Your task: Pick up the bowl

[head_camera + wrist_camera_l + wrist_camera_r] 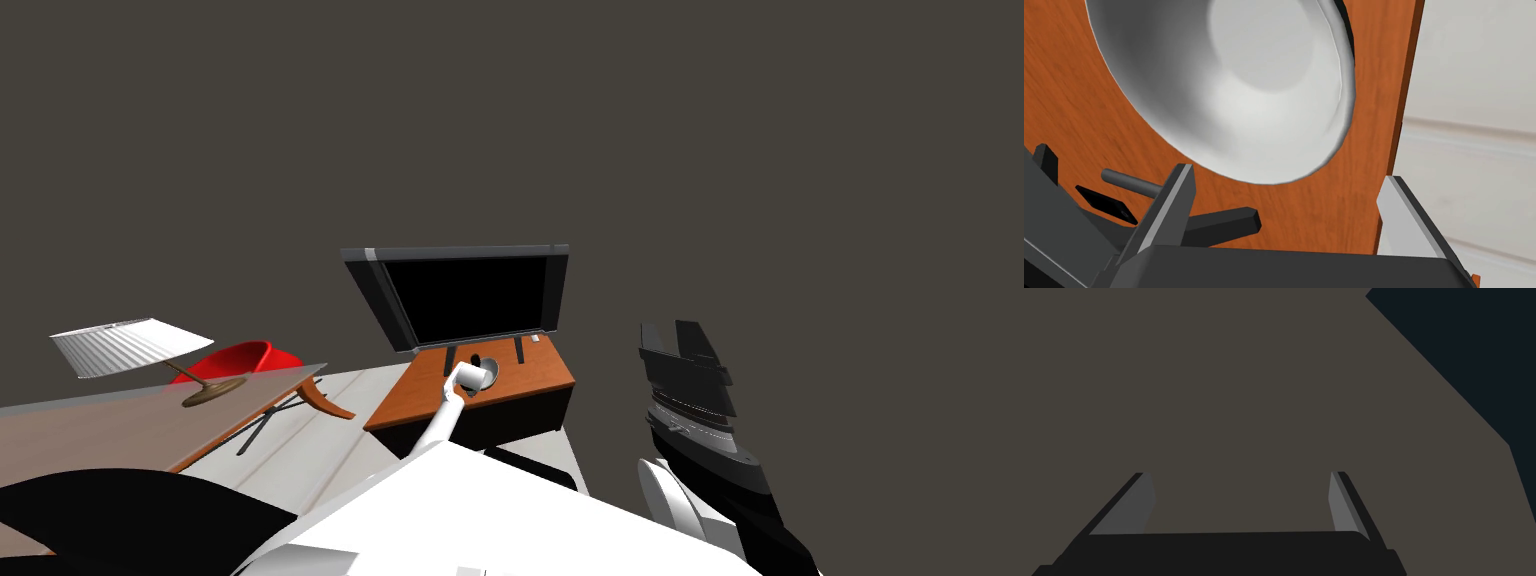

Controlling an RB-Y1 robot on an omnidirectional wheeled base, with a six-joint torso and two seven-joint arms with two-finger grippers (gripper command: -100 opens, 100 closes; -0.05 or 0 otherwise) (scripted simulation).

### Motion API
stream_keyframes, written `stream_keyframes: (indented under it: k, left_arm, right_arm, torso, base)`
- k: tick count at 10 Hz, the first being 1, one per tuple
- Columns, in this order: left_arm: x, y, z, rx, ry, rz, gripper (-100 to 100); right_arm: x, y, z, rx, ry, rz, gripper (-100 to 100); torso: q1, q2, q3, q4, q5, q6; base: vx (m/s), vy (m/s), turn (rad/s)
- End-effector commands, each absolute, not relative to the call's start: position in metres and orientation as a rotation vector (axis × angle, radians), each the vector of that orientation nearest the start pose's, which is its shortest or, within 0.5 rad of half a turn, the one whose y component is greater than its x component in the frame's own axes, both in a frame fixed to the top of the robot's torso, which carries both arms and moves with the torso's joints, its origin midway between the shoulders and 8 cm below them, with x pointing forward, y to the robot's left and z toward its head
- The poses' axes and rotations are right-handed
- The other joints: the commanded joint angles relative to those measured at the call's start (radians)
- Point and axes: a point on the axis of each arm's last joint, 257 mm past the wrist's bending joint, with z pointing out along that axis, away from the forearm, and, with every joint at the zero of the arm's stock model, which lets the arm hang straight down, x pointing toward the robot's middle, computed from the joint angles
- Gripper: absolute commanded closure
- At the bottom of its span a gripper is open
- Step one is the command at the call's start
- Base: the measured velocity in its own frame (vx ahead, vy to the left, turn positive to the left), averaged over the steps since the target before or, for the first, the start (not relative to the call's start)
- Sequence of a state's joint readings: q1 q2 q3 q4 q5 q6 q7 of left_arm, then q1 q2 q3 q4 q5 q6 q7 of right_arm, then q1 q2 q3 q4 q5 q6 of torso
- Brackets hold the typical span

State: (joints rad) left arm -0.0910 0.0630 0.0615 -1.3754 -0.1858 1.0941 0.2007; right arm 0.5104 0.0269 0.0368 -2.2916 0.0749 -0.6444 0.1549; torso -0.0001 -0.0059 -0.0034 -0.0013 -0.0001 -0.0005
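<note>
**Open claw at the bowl, grasp not yet made**

The bowl (1249,85) sat on a low table (1304,215), close to the table's edge and just beside the dark foot (1224,222) of a flat black television (465,295). It was round and shallow, with a smooth, pale grey-white inside, a flat circular base and a thin rim. No pattern or material showed on it.

The left claw (1289,174) hung right over it with its two grey blades spread wide. The near part of the rim lay between their tips, and neither blade touched the bowl. One blade reached past the table's edge, over a pale planked floor (1464,150).

The approach looked done. Closing on the rim and lifting were yet to come.

The tabletop was orange-brown wood with fine streaked grain and a darker edge.

The right claw (1241,478) was also open, holding nothing, and faced a plain wall.
</note>
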Motion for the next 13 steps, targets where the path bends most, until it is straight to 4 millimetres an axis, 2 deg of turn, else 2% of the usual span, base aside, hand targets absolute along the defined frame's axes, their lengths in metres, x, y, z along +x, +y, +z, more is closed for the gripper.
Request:
stream_keyframes:
  k: [1, 2, 4, 5, 6, 9, 11, 12, 13]
  left_arm:
    - [0.379, 0.296, -0.498, -2.131, 1.784, -0.139, -100]
    - [0.360, 0.282, -0.514, -2.179, 1.815, -0.106, -100]
    - [0.361, 0.286, -0.510, -2.171, 1.811, -0.110, -100]
    - [0.361, 0.285, -0.510, -2.173, 1.812, -0.109, 0]
    - [0.359, 0.287, -0.518, -2.170, 1.815, -0.110, -100]
    - [0.353, 0.290, -0.532, -2.166, 1.822, -0.111, -100]
    - [0.353, 0.290, -0.532, -2.166, 1.822, -0.110, -100]
    - [0.353, 0.290, -0.532, -2.165, 1.822, -0.111, 100]
    - [0.353, 0.290, -0.532, -2.165, 1.822, -0.111, 100]
  right_arm:
    - [0.317, -0.256, 0.051, 0.463, 0.563, 1.173, 0]
    - [0.317, -0.256, 0.051, 0.463, 0.563, 1.173, 0]
    - [0.317, -0.255, 0.051, 0.463, 0.563, 1.174, 0]
    - [0.317, -0.255, 0.051, 0.463, 0.563, 1.174, 0]
    - [0.317, -0.255, 0.051, 0.463, 0.563, 1.174, 0]
    - [0.317, -0.255, 0.051, 0.463, 0.563, 1.174, 0]
    - [0.317, -0.255, 0.051, 0.463, 0.563, 1.174, 0]
    - [0.317, -0.255, 0.051, 0.463, 0.563, 1.174, 0]
    - [0.317, -0.255, 0.051, 0.463, 0.563, 1.174, 0]
  torso:
    - [0.000, 0.000, 0.000, 0.000, 0.000, 0.000]
    - [0.001, 0.000, 0.000, 0.000, 0.000, 0.000]
    - [0.000, 0.005, 0.002, 0.001, 0.000, 0.000]
    - [0.000, 0.006, 0.003, 0.001, 0.000, 0.000]
    - [0.000, 0.006, 0.003, 0.001, 0.000, 0.000]
    - [0.000, 0.006, 0.003, 0.001, 0.000, 0.000]
    - [0.000, 0.006, 0.003, 0.001, 0.000, 0.000]
    - [0.000, 0.006, 0.003, 0.001, 0.000, 0.000]
    - [0.000, 0.006, 0.004, 0.001, 0.000, 0.000]
  base:
    - [0.099, 0.010, -0.005]
    - [0.067, 0.005, 0.015]
    - [0.003, -0.007, 0.019]
    - [0.000, 0.000, 0.000]
    - [0.008, -0.010, 0.029]
    - [0.010, -0.013, 0.037]
    - [0.006, -0.008, 0.022]
    - [0.000, 0.000, 0.000]
    - [0.000, 0.000, 0.000]
